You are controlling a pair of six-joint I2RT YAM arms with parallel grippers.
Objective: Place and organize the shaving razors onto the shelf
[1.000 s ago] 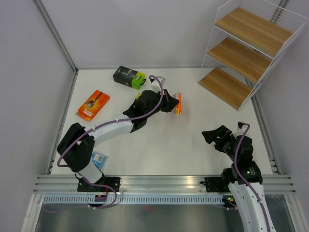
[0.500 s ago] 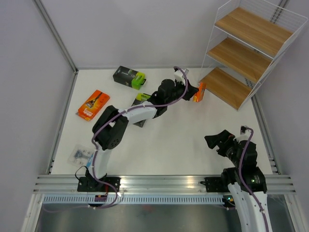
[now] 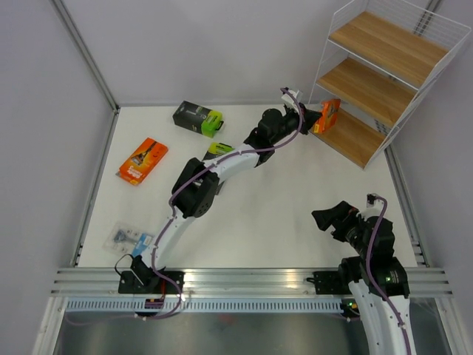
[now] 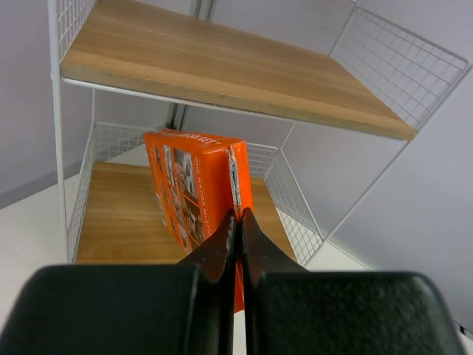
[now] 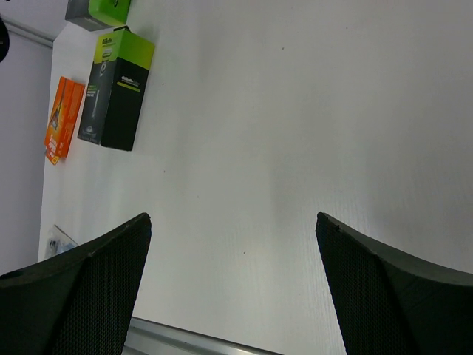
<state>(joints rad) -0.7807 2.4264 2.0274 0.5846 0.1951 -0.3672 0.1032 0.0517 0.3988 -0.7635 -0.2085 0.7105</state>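
Shows white lettering along the top edge of the orange card (image 4: 194,185), too blurred to read; shows small pale print on the black box with lime-green end (image 5: 117,90), likewise illegible.

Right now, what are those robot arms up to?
The left gripper is shut on a flat orange razor pack, holding it at the lowest wooden board of the white wire shelf. It has not let go yet. The right gripper hangs open over the white table, holding nothing. Another orange pack, two black boxes with lime-green ends and a clear blister pack lie on the table.
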